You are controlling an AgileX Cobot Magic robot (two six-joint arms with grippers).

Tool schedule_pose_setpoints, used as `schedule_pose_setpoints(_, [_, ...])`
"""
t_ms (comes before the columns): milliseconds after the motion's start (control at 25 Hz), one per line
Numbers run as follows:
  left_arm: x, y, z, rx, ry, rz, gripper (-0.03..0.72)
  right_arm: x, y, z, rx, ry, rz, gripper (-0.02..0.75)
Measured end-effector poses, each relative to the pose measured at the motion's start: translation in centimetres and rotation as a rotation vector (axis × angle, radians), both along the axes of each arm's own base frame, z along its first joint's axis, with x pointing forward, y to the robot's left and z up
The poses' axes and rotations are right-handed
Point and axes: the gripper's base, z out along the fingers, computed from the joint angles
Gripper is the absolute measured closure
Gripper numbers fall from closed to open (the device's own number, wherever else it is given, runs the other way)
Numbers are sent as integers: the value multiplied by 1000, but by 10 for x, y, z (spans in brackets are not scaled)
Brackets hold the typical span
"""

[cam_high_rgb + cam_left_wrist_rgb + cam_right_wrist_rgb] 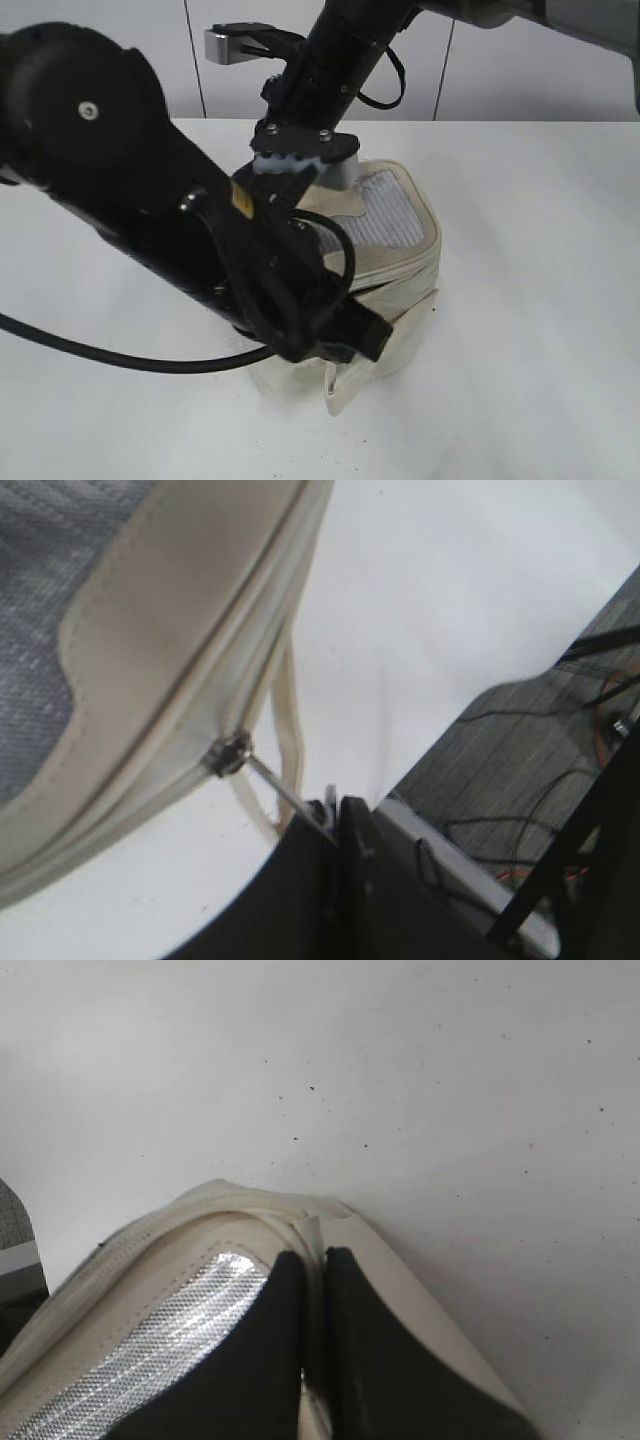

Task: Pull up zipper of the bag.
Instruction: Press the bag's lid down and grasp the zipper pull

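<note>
The cream-white bag (405, 262) with its grey mesh lid panel (385, 215) stands mid-table. In the left wrist view the bag (150, 670) fills the upper left. A silver slider (228, 754) sits on the zipper (262, 592) at the lid edge. Its wire ring pull (285, 792) runs taut into my left gripper (335, 812), which is shut on it. The loose strap (291, 720) hangs behind. My right gripper (314, 1265) is shut on the bag's lid edge (250, 1210) beside the mesh (150, 1360). In the exterior view it sits at the bag's back left corner (298, 165).
The left arm (150, 190) covers the bag's left half in the exterior view. The white table (540, 330) stretches to the right. The table's edge and a grey floor with cables (520, 770) show in the left wrist view.
</note>
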Motion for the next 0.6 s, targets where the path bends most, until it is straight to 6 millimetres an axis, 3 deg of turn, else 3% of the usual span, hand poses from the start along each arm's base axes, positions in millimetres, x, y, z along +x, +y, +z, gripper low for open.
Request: schedule_pose_setpoints(600, [10, -20, -2, -168, 38, 166, 691, 0, 0, 0, 5, 4, -1, 707])
